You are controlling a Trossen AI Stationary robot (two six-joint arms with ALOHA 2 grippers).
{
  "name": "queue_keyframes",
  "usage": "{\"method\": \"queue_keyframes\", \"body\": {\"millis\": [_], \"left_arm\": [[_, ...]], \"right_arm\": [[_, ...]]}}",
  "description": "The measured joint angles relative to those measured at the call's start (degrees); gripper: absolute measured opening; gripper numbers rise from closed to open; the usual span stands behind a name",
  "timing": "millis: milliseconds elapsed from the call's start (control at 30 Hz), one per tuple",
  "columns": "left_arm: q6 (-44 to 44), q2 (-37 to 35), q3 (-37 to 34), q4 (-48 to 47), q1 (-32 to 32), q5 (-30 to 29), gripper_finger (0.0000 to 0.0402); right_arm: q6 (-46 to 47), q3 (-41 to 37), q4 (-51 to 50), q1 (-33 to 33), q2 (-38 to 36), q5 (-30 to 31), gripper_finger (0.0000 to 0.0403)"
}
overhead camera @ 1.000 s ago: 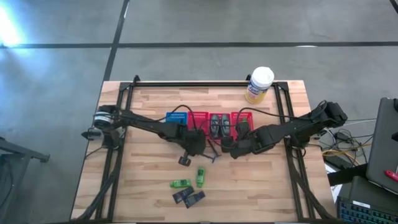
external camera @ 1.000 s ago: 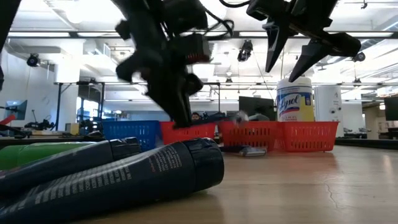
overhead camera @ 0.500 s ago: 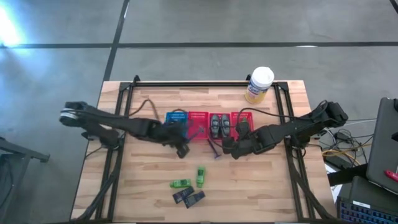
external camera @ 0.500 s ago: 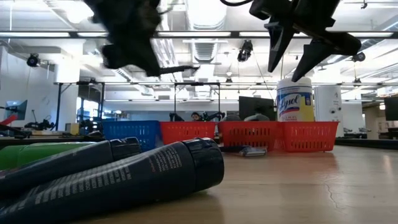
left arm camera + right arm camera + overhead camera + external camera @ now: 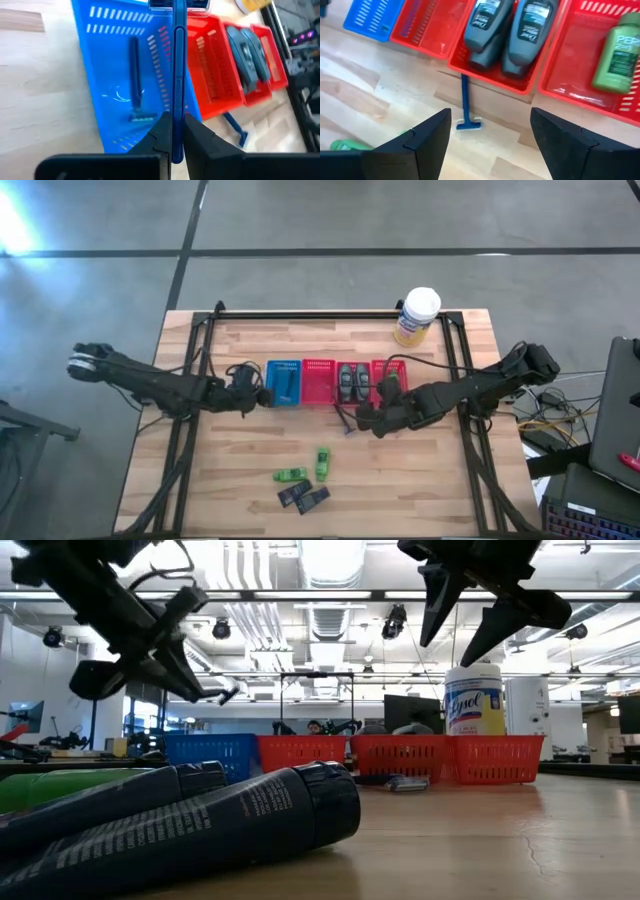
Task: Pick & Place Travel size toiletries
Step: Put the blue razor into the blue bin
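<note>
My left gripper [image 5: 258,394] [image 5: 174,120] hovers at the left side of the blue basket [image 5: 283,382], shut on a blue razor [image 5: 176,55] whose head reaches over the basket. Another razor [image 5: 135,80] lies inside that basket. My right gripper [image 5: 365,418] [image 5: 490,130] is open above a blue razor [image 5: 466,102] lying flat on the table in front of the red baskets. Several grey bottles [image 5: 510,27] lie in one red basket and a green bottle [image 5: 615,52] in another. Two green bottles [image 5: 323,463] and dark packets [image 5: 303,497] lie near the table's near edge. My left gripper pinches the blue razor by the end of its handle [image 5: 176,107] between its two fingers [image 5: 200,140]. The handle runs on forward past the fingertips, at an angle to them. The razor is lifted clear, roughly level, with its head [image 5: 177,4] over the blue basket.
A row of one blue and three red mesh baskets [image 5: 318,380] crosses the table's middle. A white-lidded yellow canister [image 5: 417,315] stands at the far right corner. Black frame rails [image 5: 330,315] run along the far edge and both sides. Bare wood lies between the baskets and the near items.
My left gripper has risen from the middle of the table and swung toward the left edge, tipping from pointing down to slanting down. It carries the blue razor, now lifted clear over the blue basket.
</note>
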Motion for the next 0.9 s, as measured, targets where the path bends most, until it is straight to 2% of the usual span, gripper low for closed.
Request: {"method": "queue_keyframes", "body": {"millis": [167, 367, 700, 900], "left_arm": [[0.1, 0.7, -1.2, 1.7, 5.2, 2.7, 0.0029], [5.7, 4.1, -1.2, 2.0, 11.4, 10.7, 0.0031], [7.2, 11.4, -1.0, 7.8, 13.2, 12.7, 0.0036], [7.4, 13.4, 0.1, 8.0, 13.2, 12.1, 0.0080]], "right_arm": [[0.1, 0.0, 0.6, 0.9, 0.0, 0.0, 0.0278], [0.0, 0.0, 2.5, 1.2, 0.0, 0.1, 0.0290], [0.0, 0.0, 5.2, 1.4, 0.0, 1.5, 0.0307], [0.2, 0.0, 5.2, 1.6, 0.0, 1.5, 0.0316]]}}
